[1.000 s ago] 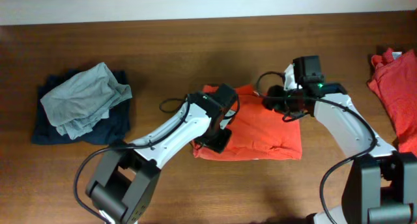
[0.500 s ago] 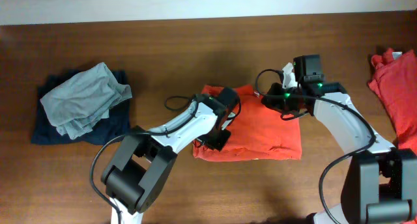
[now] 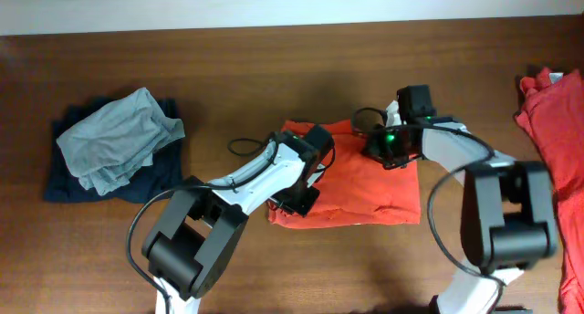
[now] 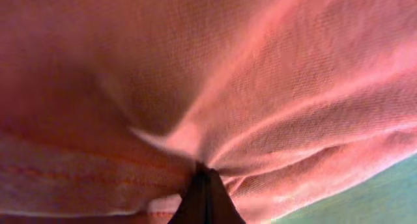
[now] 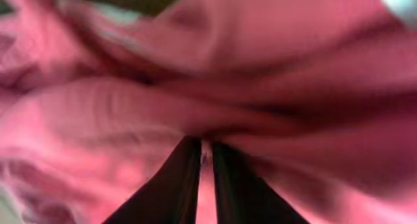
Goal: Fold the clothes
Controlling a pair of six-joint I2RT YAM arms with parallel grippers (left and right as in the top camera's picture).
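- Since a second ago, the left end effector (image 3: 304, 195) and the right end effector (image 3: 381, 146) have both squeezed shut, and the right one slid a little left.
- Left one pinches the soft, knitted, red-orange T-shirt (image 3: 365, 193) near its left side.
- Right one nips a wrinkly fold at the top edge.
- T-shirt lies in a rough square, mid brown wooden bench (image 3: 228, 77).
- More red clothes (image 3: 552, 122) sit crumpled at the right edge.

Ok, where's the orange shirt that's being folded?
Overhead, the orange T-shirt lies mid-frame, right of the grey-and-navy pile, the left tool pinching its left edge, the right tool its top edge.
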